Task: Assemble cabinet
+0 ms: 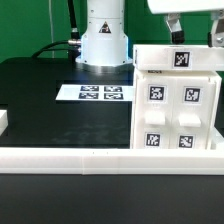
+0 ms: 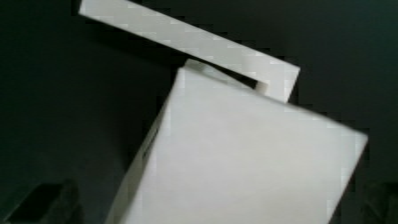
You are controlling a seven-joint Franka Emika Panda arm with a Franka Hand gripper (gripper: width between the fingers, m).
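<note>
The cabinet [image 1: 176, 100], a large white box with several black-and-white tags on its faces, stands at the exterior view's right on the black table. My gripper [image 1: 193, 30] hangs just above its top edge with the jaws spread wide, and nothing shows between them in the exterior view. In the wrist view the cabinet's plain white face [image 2: 249, 150] fills about a third of the picture. Two dark fingers show beside the cabinet, apart from it. My gripper [image 2: 214, 208] looks open around the cabinet, and I cannot see any contact.
The marker board [image 1: 100, 93] lies flat in front of the robot base [image 1: 103, 35]. A low white wall [image 1: 90, 156] runs along the table's front. A small white piece [image 1: 3, 122] sits at the left edge. A white bar [image 2: 187, 40] lies beyond the cabinet in the wrist view.
</note>
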